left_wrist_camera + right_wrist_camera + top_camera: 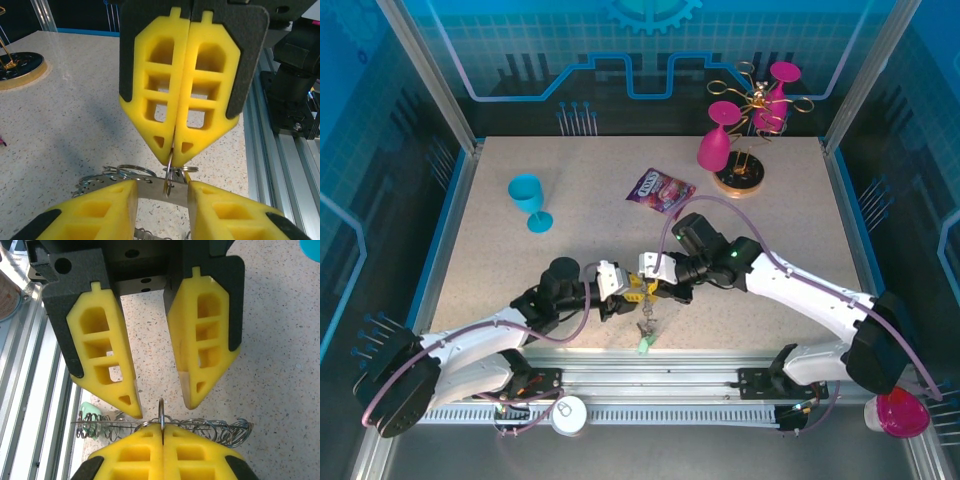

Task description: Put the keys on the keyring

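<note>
Over the speckled tabletop (pixel 600 160), between blue walls (pixel 620 50), hangs the keyring (pixel 215 429).

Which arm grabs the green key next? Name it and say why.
Left, likely. The left claw is open and free near the key; the right claw is shut on a loop of the keyring.

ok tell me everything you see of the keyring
The keyring is a flat grey metal band with small wire loops round its rim. The right gripper is shut on one thin loop, seen edge-on; the left gripper's fingers stand apart either side. A green key shows beside the loops.
</note>
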### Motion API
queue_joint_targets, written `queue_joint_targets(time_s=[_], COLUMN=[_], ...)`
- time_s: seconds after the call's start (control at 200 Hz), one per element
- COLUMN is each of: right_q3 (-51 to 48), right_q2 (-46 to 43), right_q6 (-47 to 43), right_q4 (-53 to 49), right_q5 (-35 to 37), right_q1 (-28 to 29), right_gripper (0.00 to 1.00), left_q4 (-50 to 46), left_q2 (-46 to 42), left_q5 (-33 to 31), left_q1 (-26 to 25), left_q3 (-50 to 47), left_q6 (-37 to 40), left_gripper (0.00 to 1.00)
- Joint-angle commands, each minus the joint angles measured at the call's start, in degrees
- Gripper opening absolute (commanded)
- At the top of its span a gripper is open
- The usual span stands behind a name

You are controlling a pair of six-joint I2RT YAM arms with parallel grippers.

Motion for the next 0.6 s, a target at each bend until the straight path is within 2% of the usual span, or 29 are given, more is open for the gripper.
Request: queue_joint_targets(time_s=[0.0, 0.275, 0.33, 0.45, 0.595], right_q3=[2.7, 4.0, 3.4, -1.2, -8.4], right_q2=[0.7, 1.7, 0.9, -4.8, -10.9], right_q6=[-1.3, -2.3, -1.2, 3.0, 7.1], right_q4=[-1.4, -3.0, -1.8, 4.0, 8.9], right_q5=[0.1, 1.3, 2.0, 1.4, -1.7], right_q1=[1.2, 2.4, 2.2, -0.2, -3.6], right_gripper=[0.0, 0.0, 0.0, 0.31, 0.35], left_q4=[-0.9, -1.3, -1.3, 1.1, 8.6], left_q2=[0.9, 1.3, 0.9, -0.3, -1.2], left_q5=[0.4, 2.3, 2.4, 1.5, 0.5], left_q1=[0.3, 0.3, 0.2, 0.3, 0.3], left_q3=[2.1, 2.9, 2.7, 1.1, -2.2], left_q6=[1.6, 2.3, 2.4, 2.0, 1.0], left_gripper=[0.28, 0.0, 0.0, 0.0, 0.0])
